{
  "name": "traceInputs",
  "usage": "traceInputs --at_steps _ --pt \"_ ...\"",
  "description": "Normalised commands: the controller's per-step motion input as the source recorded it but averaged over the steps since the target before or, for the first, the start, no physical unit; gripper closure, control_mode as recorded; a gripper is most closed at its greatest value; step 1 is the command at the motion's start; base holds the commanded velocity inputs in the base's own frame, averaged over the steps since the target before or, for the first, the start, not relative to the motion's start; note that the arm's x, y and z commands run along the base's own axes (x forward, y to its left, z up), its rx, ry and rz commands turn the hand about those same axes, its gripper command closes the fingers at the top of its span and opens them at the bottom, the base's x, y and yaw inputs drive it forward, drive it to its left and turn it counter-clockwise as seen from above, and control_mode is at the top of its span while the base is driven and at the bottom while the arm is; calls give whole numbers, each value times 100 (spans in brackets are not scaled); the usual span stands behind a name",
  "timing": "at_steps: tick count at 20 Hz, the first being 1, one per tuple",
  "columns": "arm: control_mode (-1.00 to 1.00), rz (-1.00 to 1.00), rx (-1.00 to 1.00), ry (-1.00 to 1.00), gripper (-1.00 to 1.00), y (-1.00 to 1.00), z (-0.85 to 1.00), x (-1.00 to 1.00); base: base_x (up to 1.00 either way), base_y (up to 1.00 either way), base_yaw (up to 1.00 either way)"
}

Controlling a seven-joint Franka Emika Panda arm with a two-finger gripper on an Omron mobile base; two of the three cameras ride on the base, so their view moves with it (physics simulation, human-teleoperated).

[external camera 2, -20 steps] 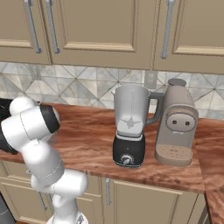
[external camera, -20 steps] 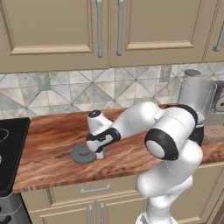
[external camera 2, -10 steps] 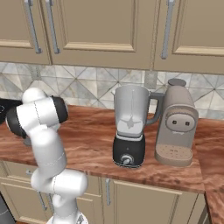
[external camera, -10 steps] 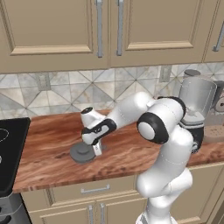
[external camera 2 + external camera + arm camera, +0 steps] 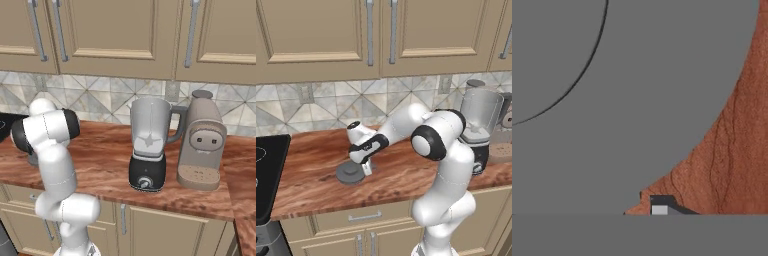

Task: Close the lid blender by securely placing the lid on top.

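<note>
- Left base view: gripper (image 5: 365, 167) down at right rim of lid (image 5: 351, 173), which lies flat on the counter (image 5: 311, 150).
- Hand view: lid (image 5: 627, 100) directly below, very close; one fingertip (image 5: 660, 205) just off its edge.
- Jaw state: can't tell whether it grips.
- Blender (image 5: 149, 145) well apart, toward robot's right; jar open-topped, upright.
- Next, likely: lift, carry right.

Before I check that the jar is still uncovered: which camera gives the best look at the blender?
The right base view: the blender stands whole and unblocked, black base, dial and open jar top, beside the coffee machine. In the left base view the blender sits at the far right, its base partly hidden behind the arm.
</note>
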Motion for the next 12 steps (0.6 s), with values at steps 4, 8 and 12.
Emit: traceInputs --at_steps 4,8,12 --pt "-100 0 4 -14 100 -10 2 -13 0 0 0" --pt "-100 0 3 -19 100 -21 43 -21 0 0 0" --pt "-100 0 5 -17 100 -27 71 -29 0 0 0"
